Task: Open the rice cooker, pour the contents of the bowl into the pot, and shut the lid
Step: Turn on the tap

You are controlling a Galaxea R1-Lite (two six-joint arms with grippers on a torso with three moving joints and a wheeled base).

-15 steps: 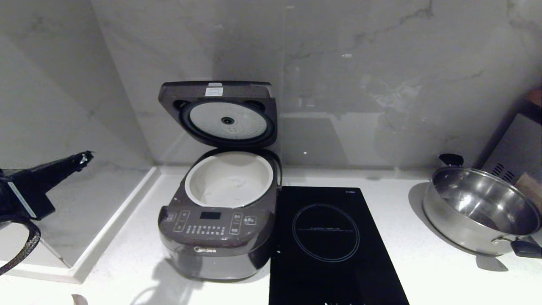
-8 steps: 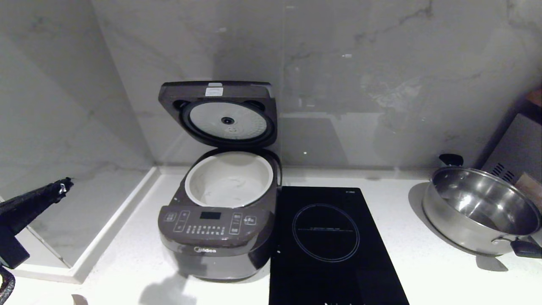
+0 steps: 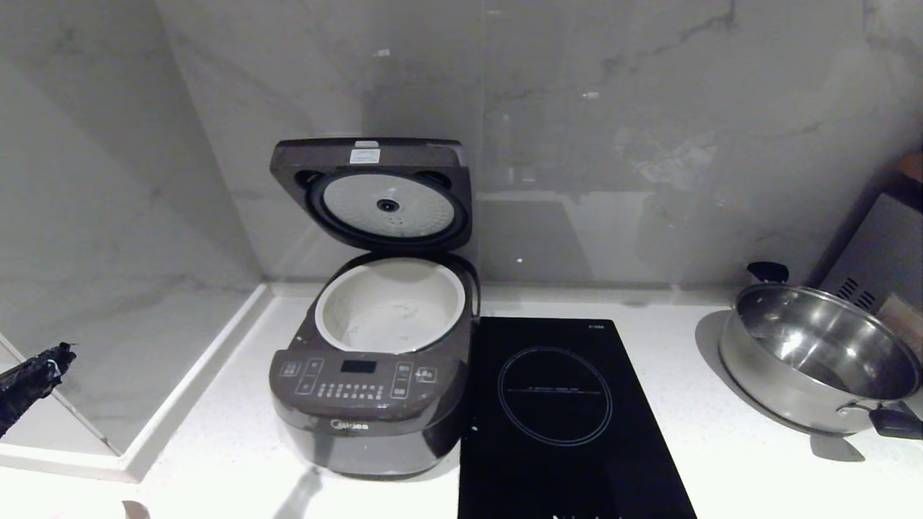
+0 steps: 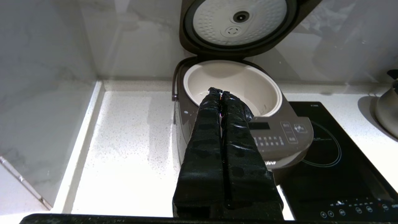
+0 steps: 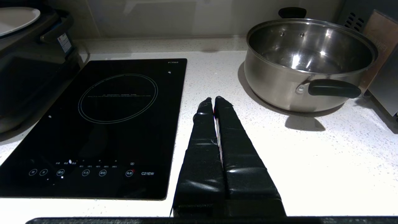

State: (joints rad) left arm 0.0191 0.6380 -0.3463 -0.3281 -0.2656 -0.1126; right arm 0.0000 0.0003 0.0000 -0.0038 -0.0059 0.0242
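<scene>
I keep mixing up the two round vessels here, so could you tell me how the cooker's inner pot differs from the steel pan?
The pot is matte white; the pan is shiny steel. The pot sits sunk inside the rice cooker, under the raised lid; the pan stands free on the counter, on the far side of the induction hob. The pan has black handles; the pot shows none. Both are round and open-topped.

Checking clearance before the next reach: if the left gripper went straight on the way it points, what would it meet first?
Probably the rice cooker: the shut left gripper points at the open pot, near its front rim, though depth is unclear.
</scene>
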